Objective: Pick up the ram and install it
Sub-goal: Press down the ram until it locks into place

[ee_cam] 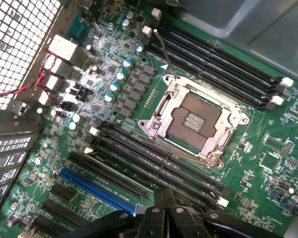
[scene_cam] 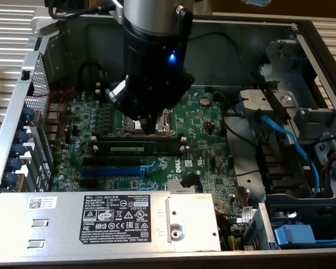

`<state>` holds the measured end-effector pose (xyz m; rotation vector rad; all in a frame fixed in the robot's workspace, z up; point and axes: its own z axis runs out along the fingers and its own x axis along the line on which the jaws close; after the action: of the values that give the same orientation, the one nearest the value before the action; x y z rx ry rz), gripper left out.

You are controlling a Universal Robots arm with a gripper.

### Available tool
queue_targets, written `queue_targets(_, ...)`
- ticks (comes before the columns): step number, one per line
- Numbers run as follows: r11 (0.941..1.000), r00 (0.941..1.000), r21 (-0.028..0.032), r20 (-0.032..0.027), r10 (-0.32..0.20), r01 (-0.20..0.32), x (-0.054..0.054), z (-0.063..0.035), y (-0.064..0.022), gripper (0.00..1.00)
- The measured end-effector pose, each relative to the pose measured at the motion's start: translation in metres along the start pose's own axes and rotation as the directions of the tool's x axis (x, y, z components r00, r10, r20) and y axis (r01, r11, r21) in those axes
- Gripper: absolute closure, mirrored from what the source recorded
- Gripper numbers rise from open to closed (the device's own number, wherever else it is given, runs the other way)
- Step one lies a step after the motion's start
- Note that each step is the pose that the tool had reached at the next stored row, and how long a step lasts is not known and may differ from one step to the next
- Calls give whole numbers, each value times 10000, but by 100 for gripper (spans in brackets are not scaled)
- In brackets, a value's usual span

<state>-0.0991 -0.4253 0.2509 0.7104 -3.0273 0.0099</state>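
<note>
Tool (ee_cam: pixel 164 198) (fingers together) pointing down

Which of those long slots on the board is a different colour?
The blue slot, lying beside the black slots near the metal socket. All the other long slots are black.

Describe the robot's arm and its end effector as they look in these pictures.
In the exterior view the arm has a smooth silver-grey cylindrical section that joins a bulky black wrist housing with a small glowing blue light. A round black camera-like module sticks out from the housing's side. In the wrist view the end effector is matte black, with two straight fingers and angled linkage bars joined by metal pivot pins.
</note>
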Motion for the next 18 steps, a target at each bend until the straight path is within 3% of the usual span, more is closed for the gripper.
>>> queue_targets(9,9934,9934,-13,54,1143,-1143,0,0,0,90)
queue_targets(14,9835,9835,-29,67,1809,-1809,0,0,0,90)
queue_targets(18,9723,9723,-44,75,2336,-2335,0,0,0,90)
